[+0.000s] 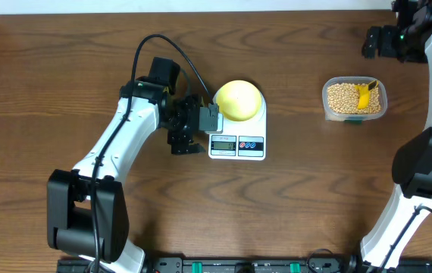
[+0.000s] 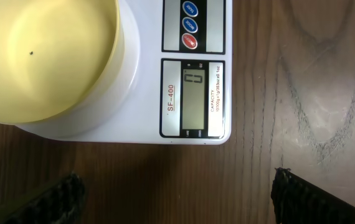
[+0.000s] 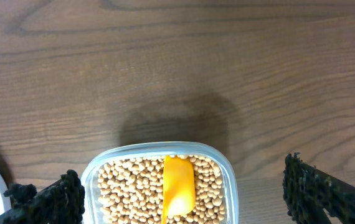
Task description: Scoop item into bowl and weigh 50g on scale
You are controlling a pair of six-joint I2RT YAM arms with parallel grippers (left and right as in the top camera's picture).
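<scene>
Beans [image 3: 134, 186] fill the clear container [image 3: 228, 174] that lies just ahead of the right jaws, and none has reached the bowl yet. Those jaws stand spread wide and hold nothing. In the right wrist view their two dark fingertips [image 3: 47, 199] frame the container from either side, which reads as lining up on the yellow scoop [image 3: 179, 186] lying on the heap. Spread like that, they have room to come down around it without nudging the container's rim.

The left jaws are likewise released and empty. Their fingertips [image 2: 56, 199] sit well apart at the lower edge of the left wrist view, over bare surface [image 2: 289, 93] just beside the scale [image 2: 146, 81]. That position looks chosen for reading or pressing: the display [image 2: 193, 93] is squarely in view and shows 0, and the round buttons [image 2: 190, 25] are near. I judge that the scale is switched on and zeroed with the bowl's weight on it, so that only beans will count toward 50g.

The bowl [image 2: 47, 56], pale yellow, sits on the scale's round platform, empty but for one dark speck, and well apart from the container across the surface. From overhead, the left arm is close by the scale's left edge, while the right arm hangs beyond the container's far side. Scooping has not begun; the next move calls for the right jaws to close on the scoop.
</scene>
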